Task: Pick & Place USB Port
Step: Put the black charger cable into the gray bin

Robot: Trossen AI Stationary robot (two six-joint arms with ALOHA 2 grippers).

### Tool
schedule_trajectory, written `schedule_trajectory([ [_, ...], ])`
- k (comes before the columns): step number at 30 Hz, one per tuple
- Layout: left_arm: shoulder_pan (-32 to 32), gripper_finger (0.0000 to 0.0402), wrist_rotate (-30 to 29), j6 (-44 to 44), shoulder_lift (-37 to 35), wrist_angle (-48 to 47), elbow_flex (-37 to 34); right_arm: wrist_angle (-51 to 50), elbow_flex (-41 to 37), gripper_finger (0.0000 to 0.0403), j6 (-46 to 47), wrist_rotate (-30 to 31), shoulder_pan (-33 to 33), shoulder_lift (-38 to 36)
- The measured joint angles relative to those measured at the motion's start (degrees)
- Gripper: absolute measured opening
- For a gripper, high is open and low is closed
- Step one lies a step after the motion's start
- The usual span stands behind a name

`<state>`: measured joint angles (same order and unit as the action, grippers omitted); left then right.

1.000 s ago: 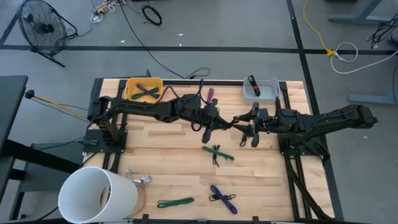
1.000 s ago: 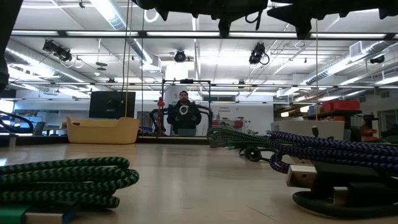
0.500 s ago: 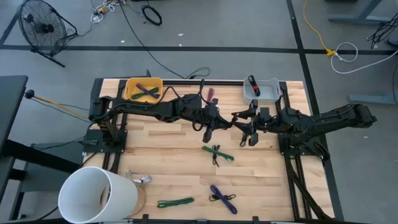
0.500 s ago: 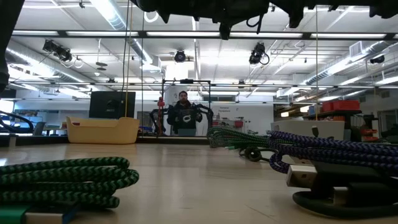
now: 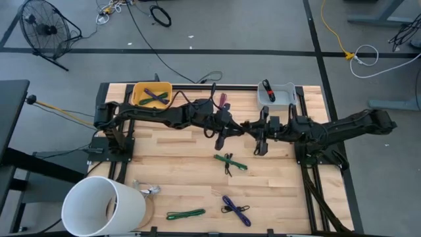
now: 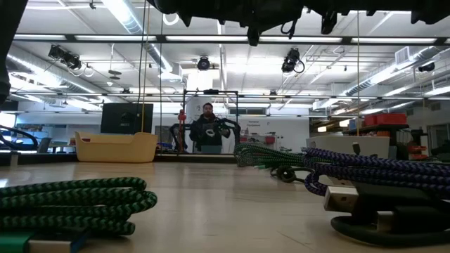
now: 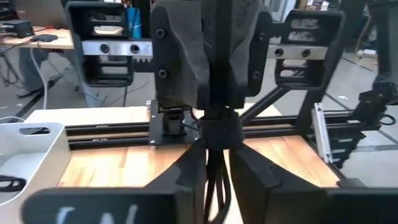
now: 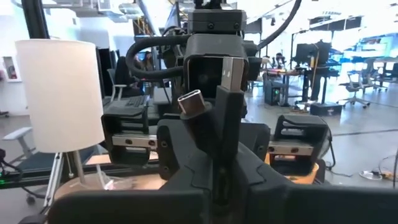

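My two grippers meet tip to tip above the middle of the table. My left gripper [image 5: 223, 131] is opening around a black USB cable [image 5: 240, 126]. Its silver plug [image 8: 189, 102] sticks out beside the fingers in the right wrist view. My right gripper [image 5: 258, 136] faces it from the table's right and is shut on the same cable [image 7: 217, 127]. Both are high above the board; the low view shows only the arms' undersides [image 6: 281, 10]. My left gripper has the black cable's strands [image 7: 216, 180] loose between its two opening fingers, coming level from the table's left. The cable is lifted clear of the table, and its plug end pokes out past the fingers. My right gripper pinches the bundled part of the cable [image 7: 217, 121] between its two fingers [image 7: 180, 68], coming level from the table's right, opposite my left gripper. The cable hangs clear of the table between the two grippers.
A yellow bin [image 5: 152, 94] with cables stands far left, a grey bin [image 5: 276, 95] with a cable far right. Green [image 5: 230, 162], purple [image 5: 235, 209] and green [image 5: 185, 214] cable bundles lie nearer. A white cylinder [image 5: 102, 207] stands near left. A person [image 6: 207, 130] stands behind the table.
My right gripper has gone toward the table's left, closing up on my left gripper, so the stretch of cable between them is shorter. My left gripper has kept its place and begun to open.
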<state>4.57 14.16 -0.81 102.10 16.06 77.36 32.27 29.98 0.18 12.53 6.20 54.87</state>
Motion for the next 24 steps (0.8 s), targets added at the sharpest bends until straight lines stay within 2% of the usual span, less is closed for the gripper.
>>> schedule_trajectory([
  [9, -0.07, 0.0168, -2.53, 0.62, 0.00, -0.13, 0.00, -11.32, 0.02, 0.0015, 4.36, 3.69, 0.00, -3.78],
  [13, 0.03, 0.0194, -2.85, 0.61, 0.00, -0.17, 0.00, -19.59, 0.02, 0.0015, 5.59, 11.45, -0.05, -7.42],
  [17, 0.07, 0.0203, -2.78, 0.61, -0.02, -0.15, 0.00, -27.72, 0.02, 0.0015, 6.96, 20.19, -1.44, -11.07],
  [21, 0.07, 0.0201, -2.76, 0.61, -0.02, -0.14, 0.00, -34.29, 0.02, 0.0015, 8.21, 29.28, -5.33, -13.20],
  [24, 0.07, 0.0198, -2.77, 0.58, -0.02, -0.16, 0.00, -35.18, 0.02, 0.0015, 7.12, 32.56, -9.62, -13.18],
])
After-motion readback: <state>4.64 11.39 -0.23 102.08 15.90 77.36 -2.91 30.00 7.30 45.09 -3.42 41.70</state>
